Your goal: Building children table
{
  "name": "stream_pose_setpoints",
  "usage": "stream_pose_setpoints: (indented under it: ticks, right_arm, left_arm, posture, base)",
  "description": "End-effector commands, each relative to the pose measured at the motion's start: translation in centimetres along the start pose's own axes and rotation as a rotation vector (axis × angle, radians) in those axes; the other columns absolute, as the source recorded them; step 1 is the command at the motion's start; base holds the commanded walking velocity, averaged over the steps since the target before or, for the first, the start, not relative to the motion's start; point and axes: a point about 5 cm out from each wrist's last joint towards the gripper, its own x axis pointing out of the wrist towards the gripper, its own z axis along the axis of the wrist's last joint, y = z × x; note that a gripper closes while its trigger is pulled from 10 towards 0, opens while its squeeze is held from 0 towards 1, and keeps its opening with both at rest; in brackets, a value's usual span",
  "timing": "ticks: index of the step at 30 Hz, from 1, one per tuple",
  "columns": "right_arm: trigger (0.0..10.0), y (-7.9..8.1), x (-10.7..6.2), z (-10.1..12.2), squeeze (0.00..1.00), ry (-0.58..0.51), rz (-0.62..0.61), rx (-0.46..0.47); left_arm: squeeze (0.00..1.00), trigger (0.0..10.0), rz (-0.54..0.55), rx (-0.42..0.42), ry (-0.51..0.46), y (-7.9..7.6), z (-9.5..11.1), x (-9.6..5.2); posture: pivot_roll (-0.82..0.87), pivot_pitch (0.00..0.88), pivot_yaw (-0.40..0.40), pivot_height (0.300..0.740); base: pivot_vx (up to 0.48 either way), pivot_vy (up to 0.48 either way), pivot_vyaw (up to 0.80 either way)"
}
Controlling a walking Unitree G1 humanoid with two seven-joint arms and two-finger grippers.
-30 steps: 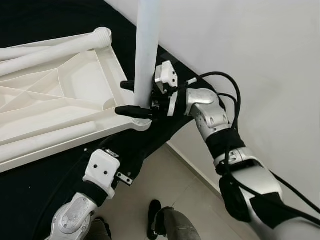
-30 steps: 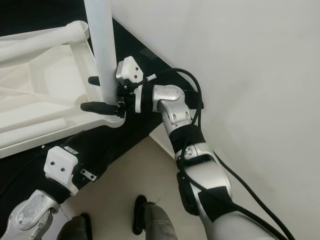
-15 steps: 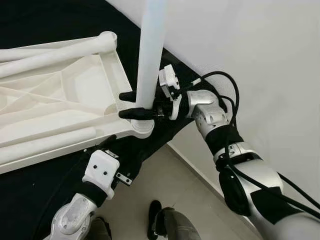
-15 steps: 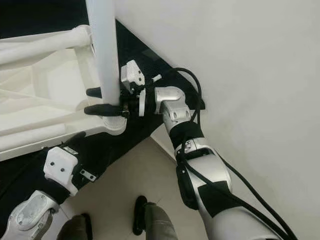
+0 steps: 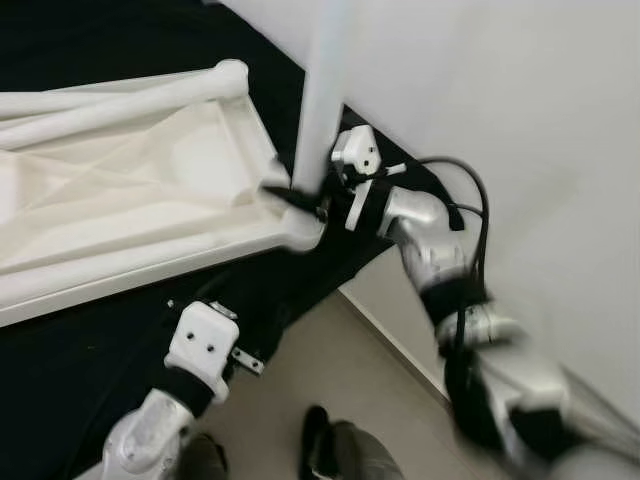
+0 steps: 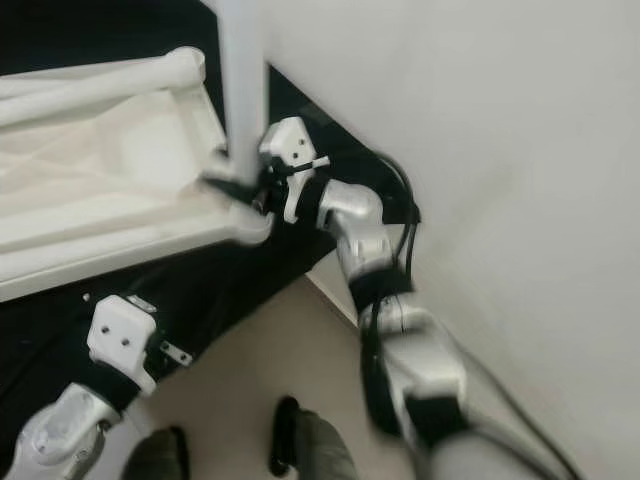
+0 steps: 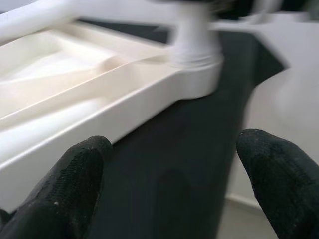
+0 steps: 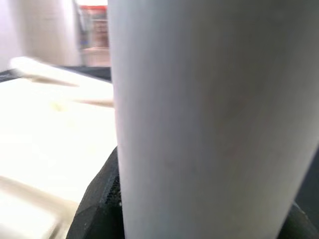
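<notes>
I am holding the white table leg [image 5: 322, 100] upright in my right gripper [image 5: 300, 198], its black fingers pinching the leg just above the corner socket of the upturned white tabletop [image 5: 130, 200], which is lying on the black mat [image 5: 60, 350]. My left gripper [image 7: 174, 174] is hovering beside that corner, fingers [image 7: 75, 174] spread apart, touching nothing.
</notes>
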Motion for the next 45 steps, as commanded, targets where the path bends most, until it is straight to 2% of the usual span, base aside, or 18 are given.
stream_pose_setpoints:
  ticks: [1,4,7,8,10,11,12,17,18,20,21,27,33,34,35,38,39,45]
  right_arm:
    - [0.0,0.6,-2.5,-5.3,0.00,0.295,-0.022,0.027]
    - [0.0,1.4,-2.1,-5.2,0.00,0.291,-0.047,-0.013]
    - [0.0,2.7,-0.2,-4.9,0.00,0.272,-0.002,0.028]
    - [10.0,2.6,0.3,-4.7,0.00,0.263,-0.002,0.031]
    - [10.0,2.6,0.7,-4.5,0.00,0.255,0.012,0.031]
    - [10.0,2.7,1.2,-4.1,0.55,0.237,0.032,0.038]
    - [10.0,3.0,2.1,-3.3,1.00,0.191,0.129,0.084]
    - [10.0,2.3,2.9,-0.1,1.00,0.069,0.202,0.111]
    - [10.0,1.9,2.9,0.7,0.09,0.050,0.256,0.099]
    - [10.0,1.7,2.9,1.2,0.09,0.039,0.294,0.089]
    - [10.0,1.4,2.9,1.8,0.00,0.034,0.368,0.055]
    - [10.0,-0.4,2.6,4.3,0.00,0.006,0.714,-0.074]
    - [10.0,-1.3,3.0,5.5,0.00,0.036,0.889,-0.089]
    - [8.6,-1.3,3.1,5.7,0.00,0.032,0.901,-0.086]
    - [2.5,-1.3,3.2,5.9,0.00,0.028,0.905,-0.081]
    - [2.5,-1.3,3.3,6.0,0.00,0.025,0.908,-0.077]
    - [0.0,-1.2,3.4,6.1,0.00,0.021,0.937,-0.065]
    - [0.0,-1.4,3.4,5.9,0.00,0.022,0.987,-0.058]
  left_arm:
    - [0.00,10.0,-0.020,0.000,0.015,-0.1,-0.1,-0.1]
    - [0.00,10.0,-0.030,-0.006,0.014,-0.2,-0.2,0.0]
    - [0.00,10.0,-0.043,-0.006,0.012,-0.3,-0.2,0.2]
    - [0.00,10.0,-0.041,-0.005,0.012,-0.3,-0.2,0.2]
    - [0.00,10.0,-0.039,-0.005,0.011,-0.2,-0.2,0.2]
    - [0.00,10.0,-0.036,-0.003,0.012,-0.2,-0.2,0.2]
    - [0.00,10.0,-0.032,-0.002,0.013,-0.1,-0.3,0.1]
    - [0.00,10.0,-0.034,-0.005,0.010,-0.3,-0.2,0.3]
    - [0.00,10.0,-0.035,-0.008,0.008,-0.4,-0.2,0.3]
    - [0.00,10.0,-0.037,-0.009,0.007,-0.5,-0.2,0.4]
    - [0.00,10.0,-0.036,-0.013,0.005,-0.5,-0.2,0.4]
    - [0.00,10.0,-0.037,-0.021,0.004,-0.8,-0.2,0.5]
    - [0.00,10.0,-0.032,-0.020,0.004,-0.8,-0.2,0.5]
    - [0.00,10.0,-0.030,-0.018,0.006,-0.7,-0.2,0.4]
    - [0.00,10.0,-0.028,-0.018,0.007,-0.7,-0.2,0.4]
    - [0.00,10.0,-0.027,-0.017,0.007,-0.6,-0.2,0.4]
    - [0.00,10.0,-0.027,-0.017,0.009,-0.7,-0.2,0.3]
    - [0.00,10.0,-0.031,-0.018,0.011,-0.8,-0.3,0.3]
  posture:
    - [0.18,0.278,-0.126,0.740]
    - [0.18,0.264,-0.107,0.740]
    - [0.18,0.263,-0.110,0.740]
    - [0.18,0.264,-0.111,0.740]
    - [0.18,0.263,-0.112,0.740]
    - [0.19,0.261,-0.114,0.740]
    - [0.19,0.261,-0.115,0.740]
    - [0.19,0.257,-0.124,0.740]
    - [0.18,0.257,-0.129,0.740]
    - [0.18,0.256,-0.131,0.740]
    - [0.18,0.256,-0.136,0.740]
    - [0.16,0.254,-0.143,0.740]
    - [0.18,0.257,-0.148,0.740]
    - [0.18,0.258,-0.148,0.740]
    - [0.18,0.258,-0.148,0.740]
    - [0.18,0.258,-0.148,0.740]
    - [0.18,0.260,-0.145,0.740]
    - [0.18,0.261,-0.144,0.740]
  base:
    - [0.000,0.000,0.00]
    - [0.000,0.000,0.00]
    - [0.000,0.000,0.00]
    - [0.000,0.000,0.00]
    - [0.000,0.000,0.00]
    - [0.000,0.000,0.00]
    - [0.000,0.000,0.00]
    - [0.000,0.000,0.00]
    - [0.000,0.000,0.00]
    - [0.000,0.000,0.00]
    - [0.000,0.000,0.00]
    - [0.000,0.000,0.00]
    - [0.000,0.000,0.00]
    - [0.000,0.000,0.00]
    - [0.000,0.000,0.00]
    - [0.000,0.000,0.00]
    - [0.000,0.000,0.00]
    - [0.000,0.000,0.00]
